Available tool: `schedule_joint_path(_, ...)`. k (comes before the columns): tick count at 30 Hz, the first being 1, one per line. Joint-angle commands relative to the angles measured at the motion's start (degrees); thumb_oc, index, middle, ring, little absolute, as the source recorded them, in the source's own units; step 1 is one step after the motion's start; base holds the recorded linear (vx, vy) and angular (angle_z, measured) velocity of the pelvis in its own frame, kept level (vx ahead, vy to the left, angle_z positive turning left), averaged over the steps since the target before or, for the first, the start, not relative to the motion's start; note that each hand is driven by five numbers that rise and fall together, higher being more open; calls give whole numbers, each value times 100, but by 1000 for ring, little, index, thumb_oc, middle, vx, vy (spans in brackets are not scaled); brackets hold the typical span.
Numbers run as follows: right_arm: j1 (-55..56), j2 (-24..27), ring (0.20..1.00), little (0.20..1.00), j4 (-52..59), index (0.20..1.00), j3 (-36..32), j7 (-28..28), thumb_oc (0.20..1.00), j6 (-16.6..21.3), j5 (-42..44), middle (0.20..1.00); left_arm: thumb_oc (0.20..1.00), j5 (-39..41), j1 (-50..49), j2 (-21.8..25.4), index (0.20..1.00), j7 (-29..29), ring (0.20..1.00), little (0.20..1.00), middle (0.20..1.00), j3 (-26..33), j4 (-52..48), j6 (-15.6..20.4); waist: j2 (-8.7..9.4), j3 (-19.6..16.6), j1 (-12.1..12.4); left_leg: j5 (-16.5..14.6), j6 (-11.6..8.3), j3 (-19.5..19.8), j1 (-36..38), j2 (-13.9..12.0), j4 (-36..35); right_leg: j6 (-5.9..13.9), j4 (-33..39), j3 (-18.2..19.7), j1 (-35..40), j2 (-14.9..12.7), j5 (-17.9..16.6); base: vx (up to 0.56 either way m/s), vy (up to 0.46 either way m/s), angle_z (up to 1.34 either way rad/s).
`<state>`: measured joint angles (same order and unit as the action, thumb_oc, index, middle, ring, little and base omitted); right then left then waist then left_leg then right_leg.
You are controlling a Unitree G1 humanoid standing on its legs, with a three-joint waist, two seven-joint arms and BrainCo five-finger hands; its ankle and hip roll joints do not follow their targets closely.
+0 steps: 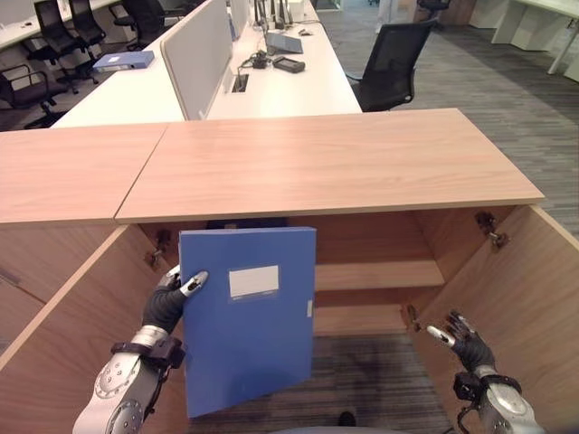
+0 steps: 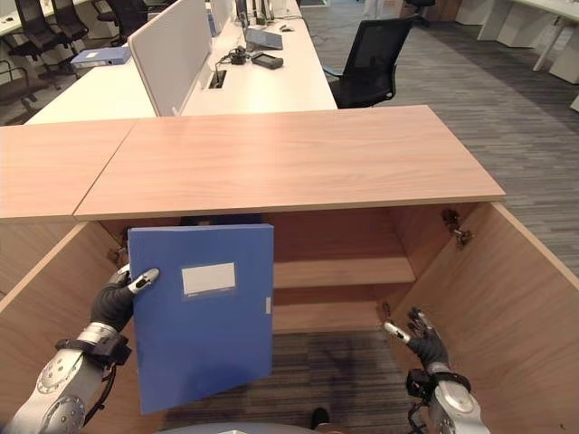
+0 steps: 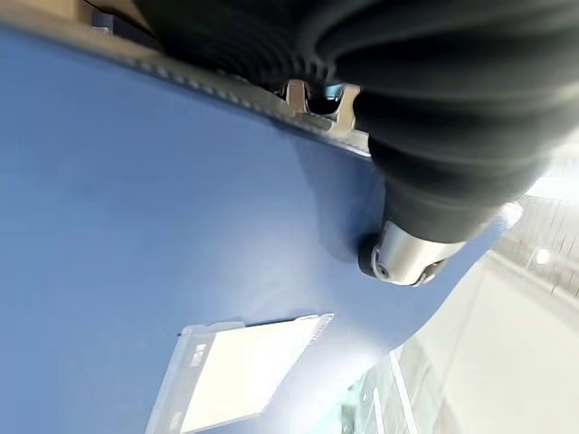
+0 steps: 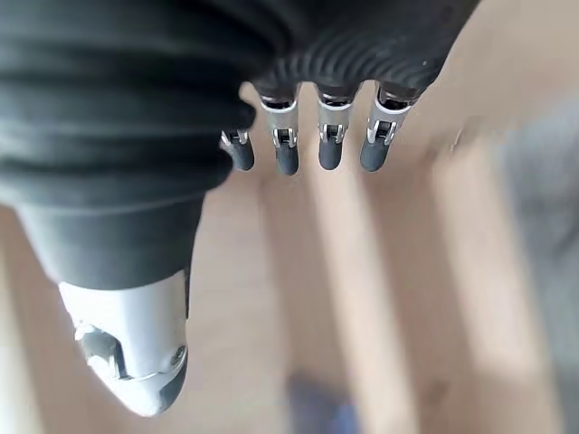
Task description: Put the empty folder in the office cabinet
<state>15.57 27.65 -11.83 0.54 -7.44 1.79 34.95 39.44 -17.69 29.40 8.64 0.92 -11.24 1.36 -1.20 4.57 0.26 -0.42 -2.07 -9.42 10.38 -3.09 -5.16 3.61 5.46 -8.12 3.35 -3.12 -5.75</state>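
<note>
Blue folder (image 1: 249, 316): flat, rigid, matte plastic-looking cover, rectangular, with a pale rectangular label pocket (image 1: 253, 281) on its face and a small white clasp on its right edge. It stands upright on its short edge, slightly tilted, held in front of the open cabinet (image 1: 380, 276), not yet inside it.

Cabinet: light wood-grain laminate, smooth flat top (image 1: 335, 158), both doors swung open toward the robot. The left door (image 1: 63, 325) and right door (image 1: 525, 298) flank the opening. Metal hinges show at the upper corners inside. One horizontal shelf (image 1: 375, 274) of the same laminate crosses the interior, partly hidden behind the folder on the left. Grey striped carpet (image 1: 362, 380) below.

Left hand (image 1: 172, 298): grips the folder at its left edge, about the upper third. Thumb lies across the blue front face, dark tip pressed flat just left of the label pocket; the wrist view shows the thumb tip (image 3: 403, 253) touching the cover. The remaining fingers go behind the folder, so the grip is a pinch of the cover between thumb and fingers.

Right hand (image 1: 461, 339): low at the right, near the inner face of the right door, holding nothing. In its wrist view the fingers (image 4: 330, 145) are extended in a row, loosely straight, thumb (image 4: 136, 362) apart, no contact visible.

Background: white office desks (image 1: 271, 81) with a grey divider, a black chair (image 1: 389, 63), and a second blue folder (image 1: 124, 61) lying flat on a far desk.
</note>
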Motion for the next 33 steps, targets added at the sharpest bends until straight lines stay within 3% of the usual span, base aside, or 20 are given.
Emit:
schedule_joint_path(1,-394,376,1000,1000,695,1000,252,-971,1000,102,826,1000,200,39,571,273,200,338,200,200,200,119,6,433,321,12,-49,-323,15,109,-165,199,16,276,-46,-296,442,-57,779,0,0,0)
schedule_joint_path(3,-514,540,1000,1000,1123,1000,600,-1457,1000,-28,1080,1000,200,-45,652,270,200,471,200,200,200,31,51,433,326,-8,-21,-314,2,98,-169,187,16,282,-46,-303,436,-61,782,0,0,0)
schedule_joint_path(6,-589,553,1000,1000,1334,1000,873,-1634,1000,-99,1102,1000,200,-138,746,207,200,513,200,200,200,-25,104,471,328,-35,-6,-316,-1,87,-162,181,16,283,-46,-304,443,-67,789,0,0,0)
schedule_joint_path(19,-1637,530,1000,1000,778,1000,2553,-1897,1000,-330,129,1000,200,-274,1487,72,200,604,200,200,200,-636,71,529,342,-53,114,-289,-19,104,-170,157,16,257,-46,-333,454,-77,799,0,0,0)
schedule_joint_path(33,-2469,144,1000,1000,267,1000,3484,-1876,1000,-363,-577,1000,200,-79,2232,-277,200,658,200,200,200,-1633,-59,496,349,-53,153,-266,-6,165,-193,162,16,233,-46,-387,474,-79,808,0,0,0)
